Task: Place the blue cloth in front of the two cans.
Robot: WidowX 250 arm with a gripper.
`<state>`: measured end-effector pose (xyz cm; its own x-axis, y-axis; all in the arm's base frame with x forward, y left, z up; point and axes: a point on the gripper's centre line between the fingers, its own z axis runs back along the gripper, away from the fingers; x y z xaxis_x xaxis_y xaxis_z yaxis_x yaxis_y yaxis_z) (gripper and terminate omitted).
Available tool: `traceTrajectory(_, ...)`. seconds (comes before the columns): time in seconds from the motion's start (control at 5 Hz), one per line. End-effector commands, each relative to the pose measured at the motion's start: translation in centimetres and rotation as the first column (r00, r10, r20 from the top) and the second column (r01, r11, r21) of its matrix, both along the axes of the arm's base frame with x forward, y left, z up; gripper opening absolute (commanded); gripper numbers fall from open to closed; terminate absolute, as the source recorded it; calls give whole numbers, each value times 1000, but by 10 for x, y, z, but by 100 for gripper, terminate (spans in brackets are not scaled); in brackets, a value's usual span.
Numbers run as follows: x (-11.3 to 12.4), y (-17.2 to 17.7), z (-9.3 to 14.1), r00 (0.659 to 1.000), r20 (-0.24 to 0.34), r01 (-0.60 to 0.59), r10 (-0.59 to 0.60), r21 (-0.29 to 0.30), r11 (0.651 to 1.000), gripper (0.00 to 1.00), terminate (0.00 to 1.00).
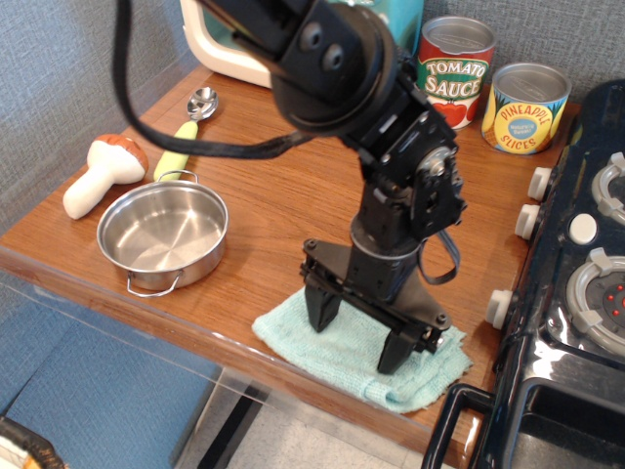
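The blue cloth (337, 357) lies flat near the table's front edge, right of centre, partly hidden by my arm. My gripper (357, 334) is open, pointing down, with both fingertips (319, 315) pressed on or just above the cloth, one near its left part and one near its right. The two cans stand at the back right: the Tomato Sauce can (453, 70) and the Pineapple Slices can (524, 106). The cloth is far in front of them, with bare wood between.
A steel pan (161, 235) sits front left. A toy mushroom (102, 172), a yellow-handled spoon (186, 132) and a teal toy appliance (352, 15) are at the left and back. A black toy stove (576, 283) borders the right edge.
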<state>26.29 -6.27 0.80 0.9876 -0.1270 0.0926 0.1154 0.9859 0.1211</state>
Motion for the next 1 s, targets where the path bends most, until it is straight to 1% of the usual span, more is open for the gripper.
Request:
traceTrajectory(0.0,74,43,19,968,117,-218,222,-46,975,100,0)
traceTrajectory(0.2,105,50,39,941,166,-287,295,-69,955,100,0)
traceTrajectory(0.4,141,44,52,928,143,-336,344,-79,939,100,0)
traceTrajectory(0.6,145,47,51,890,43,-455,453,58,888,100,0)
traceTrajectory(0.8,140,51,60,897,91,-437,433,28,899,100,0)
